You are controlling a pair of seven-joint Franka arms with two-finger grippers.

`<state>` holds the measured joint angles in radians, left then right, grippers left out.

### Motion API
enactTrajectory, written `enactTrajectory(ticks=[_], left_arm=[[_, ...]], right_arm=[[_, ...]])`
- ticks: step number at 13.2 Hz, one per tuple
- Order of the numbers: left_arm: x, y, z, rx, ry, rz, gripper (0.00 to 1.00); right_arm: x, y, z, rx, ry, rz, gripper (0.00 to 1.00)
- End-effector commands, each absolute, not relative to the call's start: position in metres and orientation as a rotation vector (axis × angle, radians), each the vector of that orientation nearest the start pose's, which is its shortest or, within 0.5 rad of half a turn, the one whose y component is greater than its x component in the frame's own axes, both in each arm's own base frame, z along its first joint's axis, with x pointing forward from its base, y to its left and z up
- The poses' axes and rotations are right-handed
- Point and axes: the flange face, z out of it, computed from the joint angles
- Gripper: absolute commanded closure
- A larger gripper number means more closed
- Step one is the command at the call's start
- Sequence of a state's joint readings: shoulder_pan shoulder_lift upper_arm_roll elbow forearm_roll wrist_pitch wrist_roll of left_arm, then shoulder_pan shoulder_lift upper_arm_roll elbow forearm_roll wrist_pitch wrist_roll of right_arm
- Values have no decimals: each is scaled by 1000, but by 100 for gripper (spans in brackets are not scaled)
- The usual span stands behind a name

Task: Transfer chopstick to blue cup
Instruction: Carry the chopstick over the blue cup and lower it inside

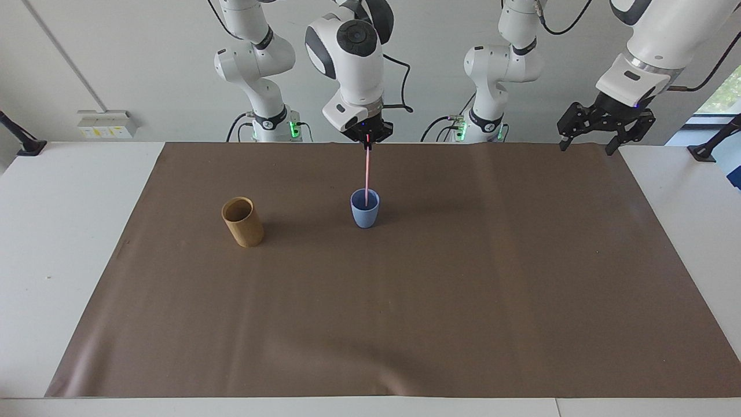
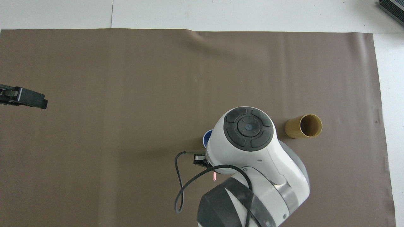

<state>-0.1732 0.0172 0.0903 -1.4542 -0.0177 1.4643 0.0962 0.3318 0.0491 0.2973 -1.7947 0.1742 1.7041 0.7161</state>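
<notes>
Hanging over the one blue cup (image 1: 365, 215), the right gripper (image 1: 368, 141) has its fingers closed tight on the top of the single pink chopstick (image 1: 367, 174), which stands nearly upright with its lower end inside that cup. One tan cup (image 1: 242, 222) stands beside the blue one, toward the right arm's end of the surface (image 1: 69, 243), both on one brown mat (image 1: 463, 289). The left gripper (image 1: 589, 139) waits over the middle of the mat's side at its own end, fingers spread wide, holding nothing.
</notes>
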Motion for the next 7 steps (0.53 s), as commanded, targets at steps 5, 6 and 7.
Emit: enactTrajectory(ticks=[5,6,7], left_arm=[[544,-44,665,-3134,286,19,0],[544,-44,665,-3134,286,19,0],[544,-44,665,-3135,286,19,0]], right_arm=[[472,340,472,-3004,281,358,50],[472,339,472,-3007,282,361,1],[472,339,472,-3014,277,357,0]])
